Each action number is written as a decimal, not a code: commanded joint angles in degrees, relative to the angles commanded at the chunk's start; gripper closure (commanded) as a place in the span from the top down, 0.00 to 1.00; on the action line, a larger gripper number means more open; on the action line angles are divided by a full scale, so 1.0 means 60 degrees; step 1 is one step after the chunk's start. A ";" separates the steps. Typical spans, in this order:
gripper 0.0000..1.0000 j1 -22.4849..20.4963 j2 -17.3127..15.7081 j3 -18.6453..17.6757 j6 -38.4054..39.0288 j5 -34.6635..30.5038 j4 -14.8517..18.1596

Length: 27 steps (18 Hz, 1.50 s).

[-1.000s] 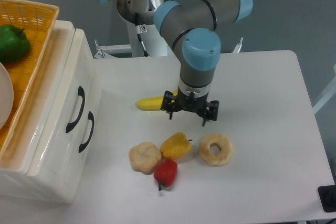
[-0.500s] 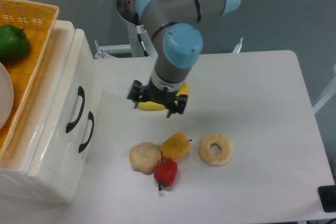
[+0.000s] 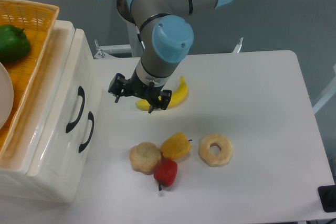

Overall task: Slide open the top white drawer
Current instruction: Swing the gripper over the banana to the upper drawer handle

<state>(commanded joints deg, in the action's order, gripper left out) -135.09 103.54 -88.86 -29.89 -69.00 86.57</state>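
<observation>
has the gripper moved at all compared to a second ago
Yes. The gripper has shifted left across the table, from above the donut toward the top white drawer, and now hangs over the banana, short of the handle.

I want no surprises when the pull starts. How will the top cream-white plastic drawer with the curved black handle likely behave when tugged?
The top cream-white plastic drawer looks rigid and glossy, so it probably slides rather than flexes. Its curved black handle is slim, so the two-finger gripper might slip off. The orange wicker basket resting on top may steady the cabinet.
</observation>
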 joint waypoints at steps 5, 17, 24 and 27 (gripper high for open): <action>1.00 0.0293 -0.0015 0.0103 0.0850 0.0353 -0.0029; 1.00 0.0572 0.0307 0.0117 0.1174 0.0998 -0.0059; 1.00 0.0587 0.0395 0.0117 0.1218 0.1174 -0.0059; 1.00 0.0718 0.0512 0.0132 0.1218 0.1174 -0.0088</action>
<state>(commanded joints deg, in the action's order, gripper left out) -130.78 106.61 -88.07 -22.59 -61.96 86.04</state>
